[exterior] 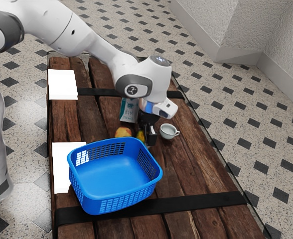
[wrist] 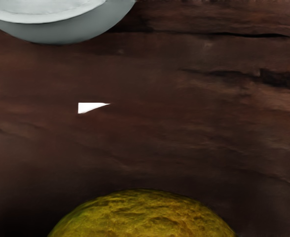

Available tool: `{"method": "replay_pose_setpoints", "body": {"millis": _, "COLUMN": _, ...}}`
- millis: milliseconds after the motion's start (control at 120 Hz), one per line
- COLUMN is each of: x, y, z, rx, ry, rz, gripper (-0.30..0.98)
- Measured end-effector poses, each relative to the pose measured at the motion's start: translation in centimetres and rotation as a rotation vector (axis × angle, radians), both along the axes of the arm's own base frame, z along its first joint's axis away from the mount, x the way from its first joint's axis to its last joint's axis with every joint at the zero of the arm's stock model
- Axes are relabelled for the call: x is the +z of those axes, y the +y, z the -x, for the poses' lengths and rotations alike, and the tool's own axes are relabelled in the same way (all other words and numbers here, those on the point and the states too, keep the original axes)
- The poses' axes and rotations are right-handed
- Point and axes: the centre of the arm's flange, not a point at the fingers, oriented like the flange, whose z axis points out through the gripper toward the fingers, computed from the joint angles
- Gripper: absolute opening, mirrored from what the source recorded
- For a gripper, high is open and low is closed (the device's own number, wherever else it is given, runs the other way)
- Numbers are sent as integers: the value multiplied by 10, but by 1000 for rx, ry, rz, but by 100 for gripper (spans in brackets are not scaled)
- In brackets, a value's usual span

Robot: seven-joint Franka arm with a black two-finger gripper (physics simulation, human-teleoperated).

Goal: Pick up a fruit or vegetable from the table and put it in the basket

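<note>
1. The black two-finger gripper (exterior: 149, 140) is seen just right of centre in the exterior view, pointed down at the table (exterior: 196, 172). Whether it is spread or clamped on the fruit cannot be told, as the near side is hidden.
2. The rough-skinned yellow-green fruit (exterior: 141, 136) is seen right at the gripper, partly covered by it, near the frame's centre. The hand is probably set low so that the fruit can be gripped around its middle.
3. The blue plastic basket (exterior: 115, 177) is placed at lower centre, upright, open side up, so a short carry should be enough once a grip is confirmed.
4. A red-yellow fruit (exterior: 122, 132) and a teacup (exterior: 169, 131) flank the gripper; a straight lift is advised, lest either be knocked.
</note>
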Motion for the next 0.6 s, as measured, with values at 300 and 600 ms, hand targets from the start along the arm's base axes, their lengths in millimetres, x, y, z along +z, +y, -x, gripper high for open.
{"method": "replay_pose_setpoints", "body": {"millis": 300, "x": 112, "y": -47, "z": 44, "rx": -92, "ry": -179, "rz": -22, "gripper": 33}}
{"method": "replay_pose_setpoints", "body": {"millis": 600, "x": 148, "y": -136, "z": 99, "rx": -265, "ry": -206, "rz": -91, "gripper": 33}}
